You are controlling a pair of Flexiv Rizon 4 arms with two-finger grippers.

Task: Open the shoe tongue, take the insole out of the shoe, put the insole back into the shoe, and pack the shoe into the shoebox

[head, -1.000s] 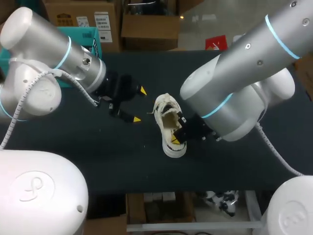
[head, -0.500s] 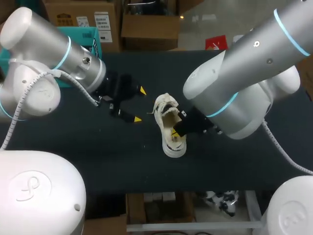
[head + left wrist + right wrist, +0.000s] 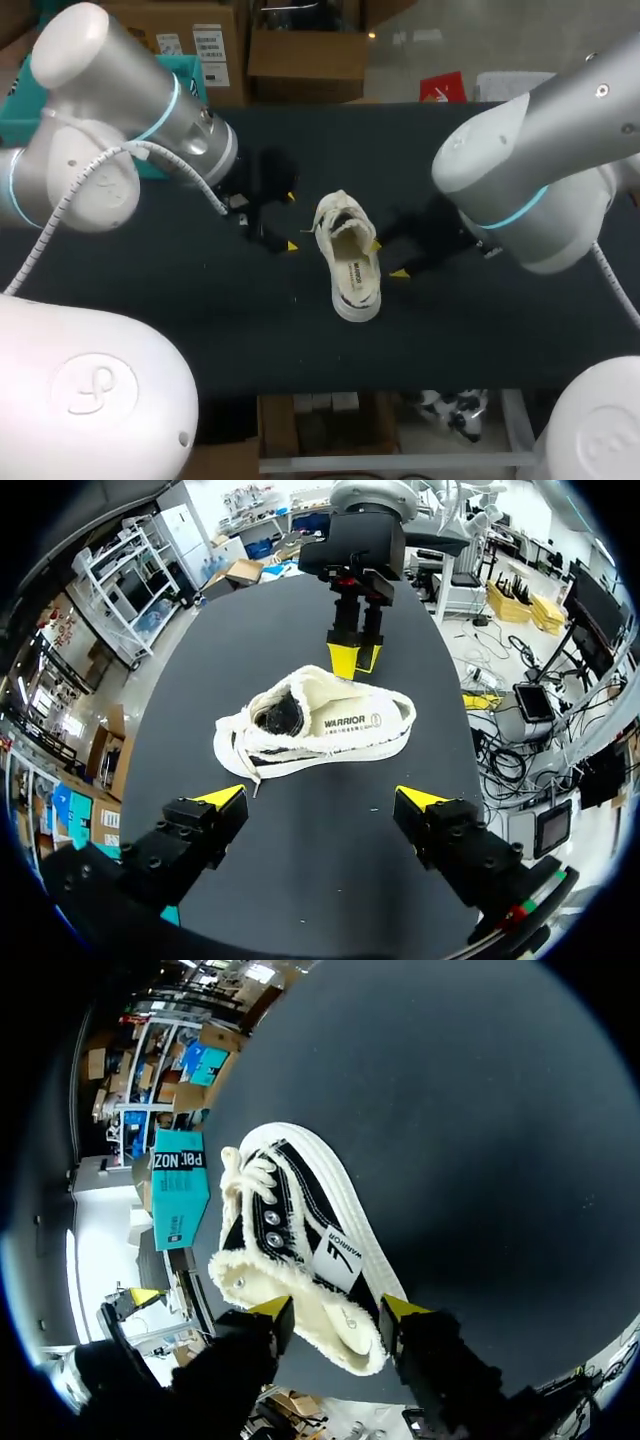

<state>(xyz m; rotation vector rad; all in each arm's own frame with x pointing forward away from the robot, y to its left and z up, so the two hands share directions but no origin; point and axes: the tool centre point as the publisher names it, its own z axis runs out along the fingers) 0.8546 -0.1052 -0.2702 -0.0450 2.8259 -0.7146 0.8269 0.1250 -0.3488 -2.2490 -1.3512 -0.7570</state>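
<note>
The black table [image 3: 200, 290] carries a white shoe [image 3: 350, 262] near its middle, sole down. The left gripper [image 3: 290, 220] hangs near one side of it, jaws wide apart and empty. The right gripper [image 3: 387, 259] sits just beside the other side, parted too, holding nothing. A teal shoebox [image 3: 192, 78] shows beyond the left arm.

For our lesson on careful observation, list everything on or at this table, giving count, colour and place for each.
shoe: one, cream-white with black sides, mid-table between the two grippers
shoebox: one, teal, at the table's far left, behind the left arm
table: one, black, under the shoe
left gripper: one, black with yellow tips, open, left of the shoe and apart from it
right gripper: one, black with yellow tips, open, close beside the shoe's right side
</note>
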